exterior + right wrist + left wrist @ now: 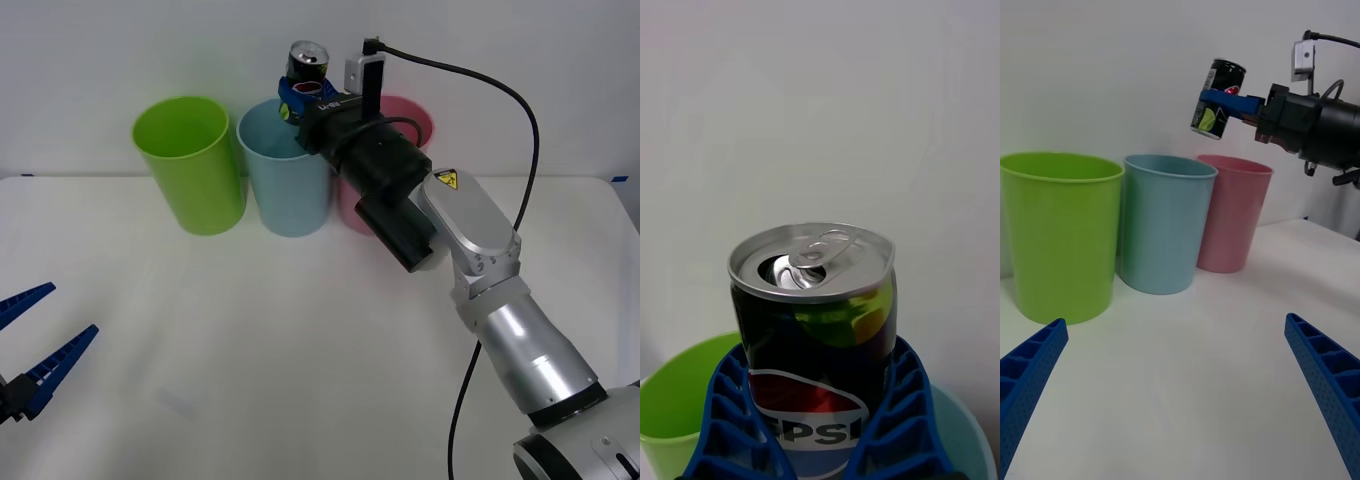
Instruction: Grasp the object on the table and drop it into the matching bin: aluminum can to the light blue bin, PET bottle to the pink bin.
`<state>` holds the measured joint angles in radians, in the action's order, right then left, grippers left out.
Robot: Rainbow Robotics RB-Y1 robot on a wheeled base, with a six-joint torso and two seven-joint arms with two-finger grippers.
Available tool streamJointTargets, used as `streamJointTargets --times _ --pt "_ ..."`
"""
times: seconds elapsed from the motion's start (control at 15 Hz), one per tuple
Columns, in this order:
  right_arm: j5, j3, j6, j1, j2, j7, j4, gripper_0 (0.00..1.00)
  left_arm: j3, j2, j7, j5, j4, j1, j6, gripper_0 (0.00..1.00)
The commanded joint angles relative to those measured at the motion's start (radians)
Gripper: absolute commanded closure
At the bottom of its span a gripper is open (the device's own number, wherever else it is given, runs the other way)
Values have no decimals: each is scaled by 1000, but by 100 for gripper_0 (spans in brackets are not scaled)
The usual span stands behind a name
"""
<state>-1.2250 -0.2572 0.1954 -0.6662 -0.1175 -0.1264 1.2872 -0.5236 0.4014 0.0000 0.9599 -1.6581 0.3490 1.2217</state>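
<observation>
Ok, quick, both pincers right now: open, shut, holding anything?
Right pincer: shut on the aluminum can, held above the light blue bin.
Left pincer: open, holding nothing, low over the table.

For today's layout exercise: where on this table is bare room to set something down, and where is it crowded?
Free: the white table in front of the bins, between the open left pincer and the right arm. Crowded: the back row, lime green bin, light blue bin, pink bin.
</observation>
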Motion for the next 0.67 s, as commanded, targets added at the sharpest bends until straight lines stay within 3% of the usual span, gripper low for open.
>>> streamJointTargets --times 0.07,0.33,0.67 --pt "-21 18 -17 -67 45 8 -98 100 0 0 0 0 0 0 0 0" --pt "-44 44 -47 -133 88 16 -184 100 0 0 0 0 0 0 0 0" --pt "-62 44 -73 -136 94 28 -189 100 0 0 0 0 0 0 0 0"
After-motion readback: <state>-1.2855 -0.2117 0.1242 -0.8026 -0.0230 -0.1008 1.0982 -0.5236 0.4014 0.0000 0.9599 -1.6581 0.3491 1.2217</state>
